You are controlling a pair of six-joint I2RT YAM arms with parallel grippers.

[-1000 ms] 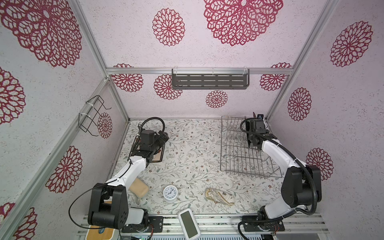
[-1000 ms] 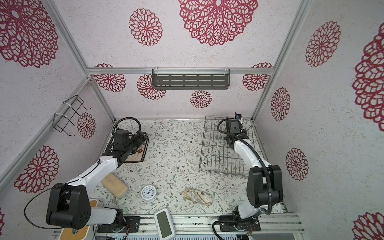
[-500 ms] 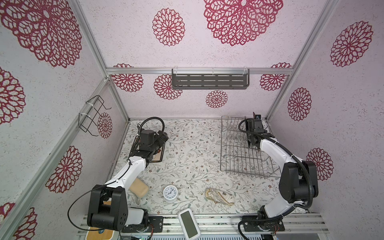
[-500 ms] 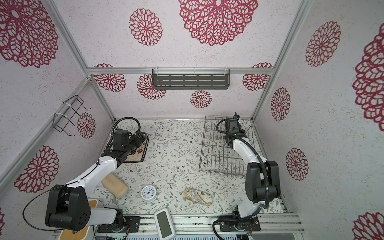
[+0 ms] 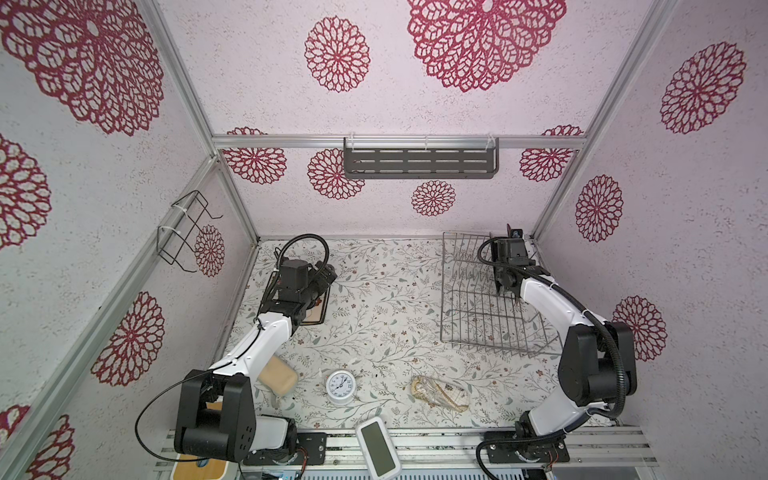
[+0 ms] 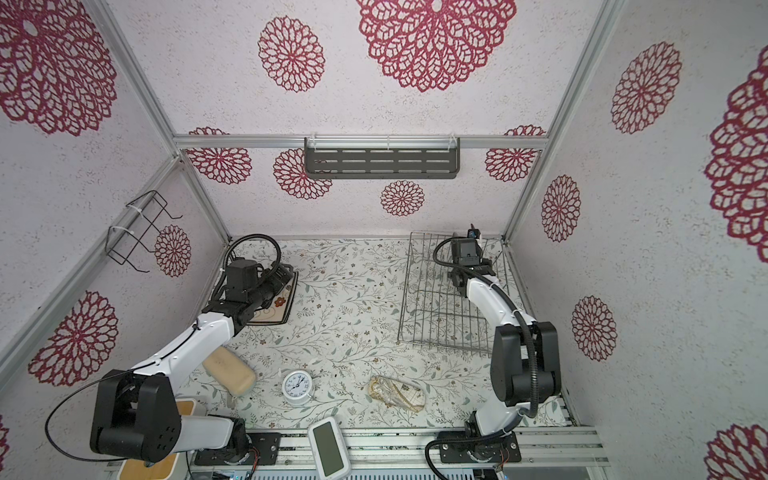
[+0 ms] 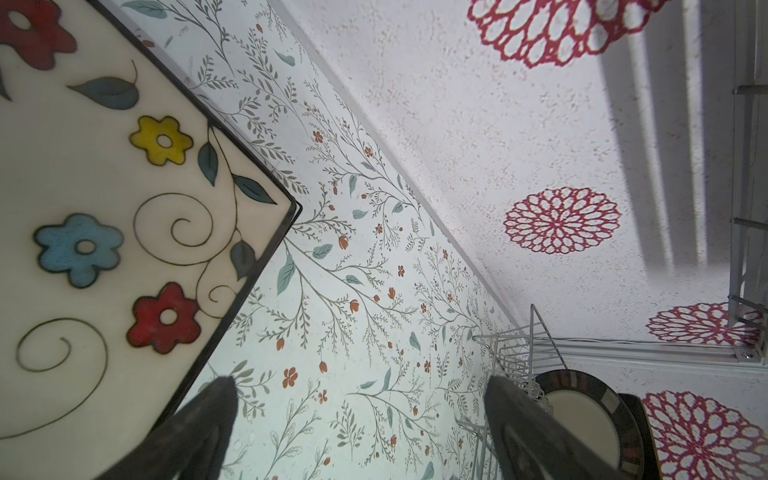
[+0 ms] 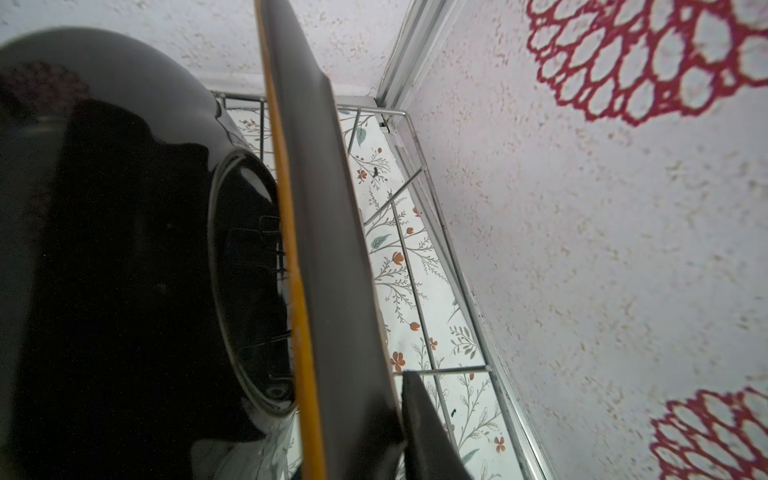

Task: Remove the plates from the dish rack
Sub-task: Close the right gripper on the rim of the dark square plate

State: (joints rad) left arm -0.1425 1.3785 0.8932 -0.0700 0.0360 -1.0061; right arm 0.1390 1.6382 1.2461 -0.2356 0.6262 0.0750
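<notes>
My right pincer point(image 5: 506, 289) reaches into the silver wire dish rack point(image 5: 469, 320), right of centre in both top views, tight to the wall point(image 5: 602, 291) — its one visible finger point(image 8: 424, 428) touches a thin dark square plate with an orange edge point(image 8: 328, 249); clamped or not, I cannot tell. My left pincer point(image 7: 359, 386) gapes, released, at the edge of the glossy cream flower-painted rectangular plate point(image 7: 104, 208) — flat on the floral tabletop point(image 5: 386, 299), bare mid-frame.
</notes>
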